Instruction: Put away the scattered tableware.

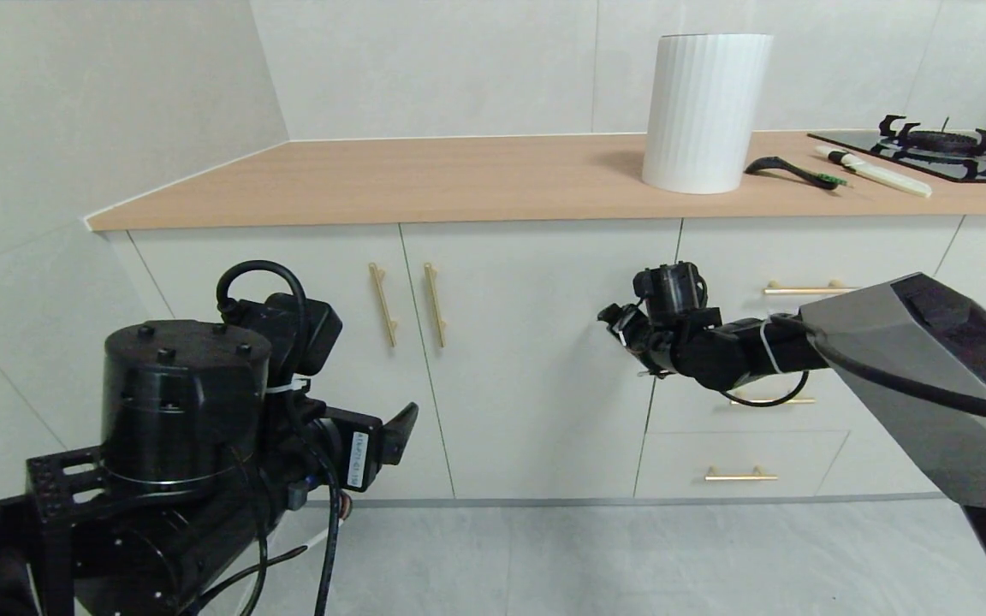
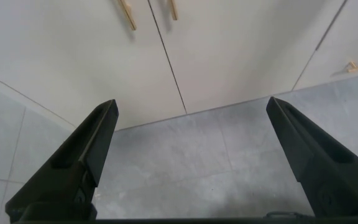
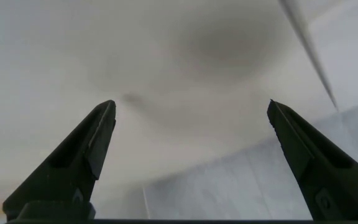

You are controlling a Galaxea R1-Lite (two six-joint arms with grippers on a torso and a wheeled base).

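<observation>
Worktop (image 1: 416,180): wood-faced, running along the tiled wall. A white ribbed container (image 1: 703,111) stands upright on it. Just beside the container, between it and the hob (image 1: 942,145), lie two pieces of tableware: a dark curved utensil (image 1: 788,169) and a long cream-coloured utensil (image 1: 874,174). The two lie close together; whether they touch cannot be told. Neither is inside the container.

Left pincer (image 2: 191,109): open, fingers (image 2: 89,155) spread wide, nothing between them. It sits low, well below the worktop edge, facing the grey floor (image 2: 185,162) at the foot of the cabinet doors (image 1: 536,359).

Right pincer (image 3: 191,109): also open and empty (fingers as far apart as the left's). In the head view it is held close to a cabinet door, below the worktop edge and well apart from the tableware. Contact with the door cannot be confirmed.

The doors carry gold handles (image 1: 383,304), and every door and drawer front in view is shut.
</observation>
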